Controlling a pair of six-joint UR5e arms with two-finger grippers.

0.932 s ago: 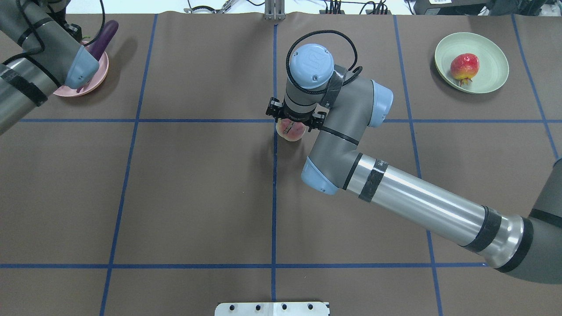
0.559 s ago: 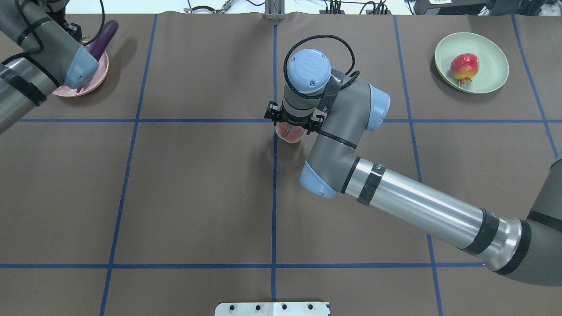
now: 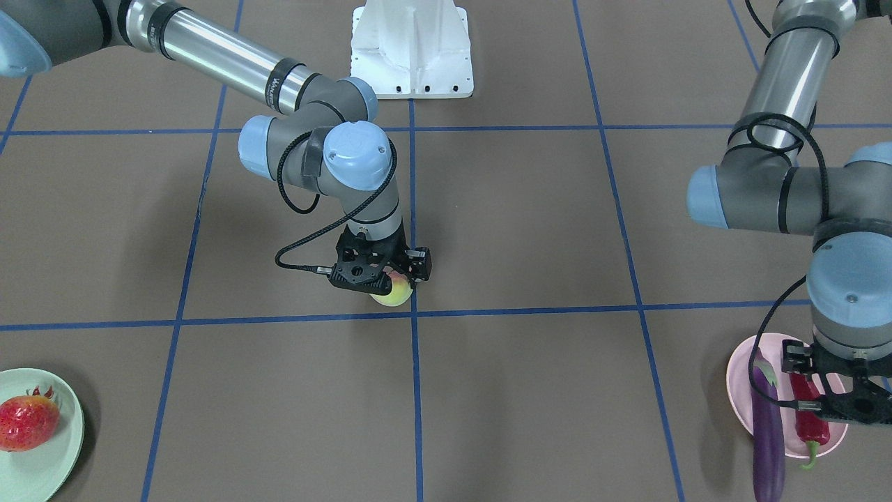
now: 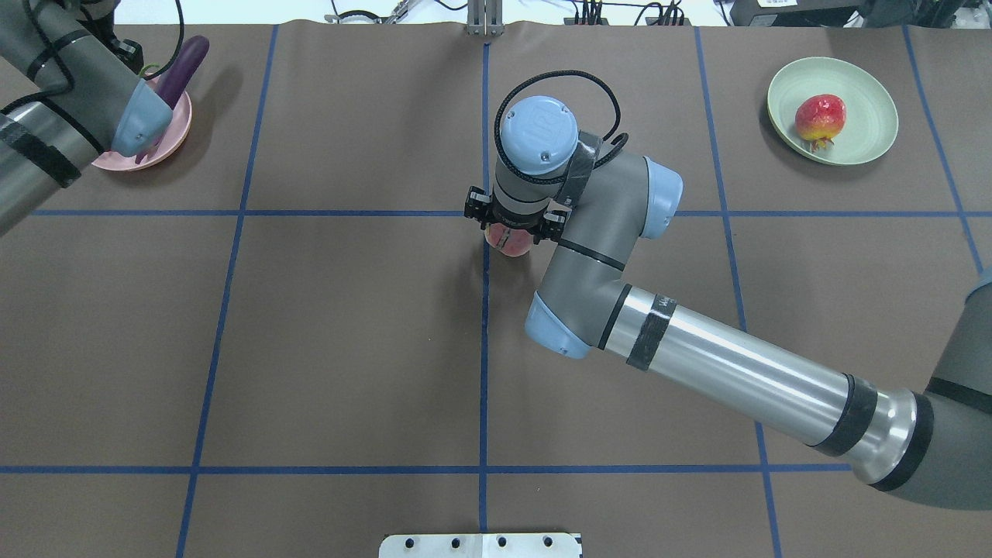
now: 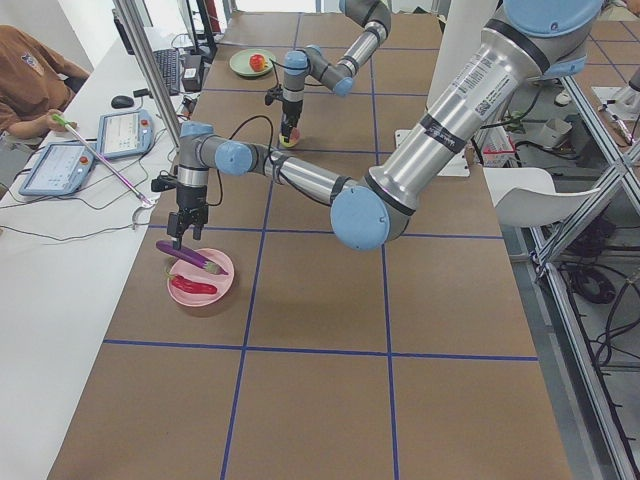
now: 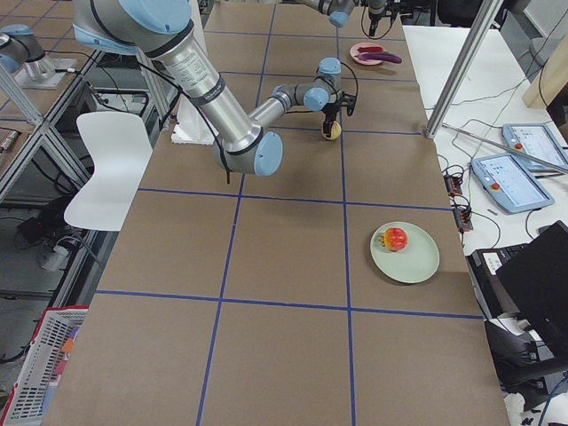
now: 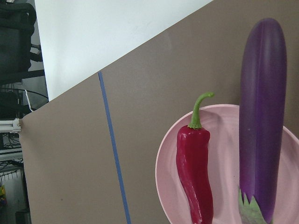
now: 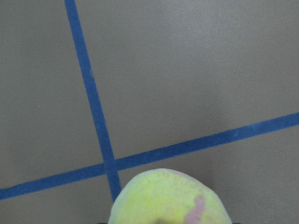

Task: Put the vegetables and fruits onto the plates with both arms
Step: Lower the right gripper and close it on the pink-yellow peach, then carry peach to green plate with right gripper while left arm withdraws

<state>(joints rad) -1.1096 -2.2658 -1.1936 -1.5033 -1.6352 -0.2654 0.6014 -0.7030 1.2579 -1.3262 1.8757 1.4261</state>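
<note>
My right gripper (image 3: 385,284) is closing around the yellow-green and pink peach (image 3: 395,294), which still sits on the table's middle, near a blue tape crossing; the peach also shows in the overhead view (image 4: 510,242) and the right wrist view (image 8: 168,198). My left gripper (image 3: 840,408) hangs open and empty just above the pink plate (image 3: 736,373). The purple eggplant (image 3: 766,432) lies across that plate and past its rim. The red chili pepper (image 3: 812,424) lies beside it on the plate. The red-orange bumpy fruit (image 4: 819,116) lies on the mint green plate (image 4: 872,89).
The brown table cover carries a grid of blue tape lines (image 4: 484,349). The white robot base (image 3: 411,49) stands at the table's near edge. An operator, tablets and cables (image 5: 60,150) are beyond the table's far side.
My right arm has shifted slightly left and toward the robot, with the peach moving along under the gripper. My left arm has stayed still above the pink plate.
</note>
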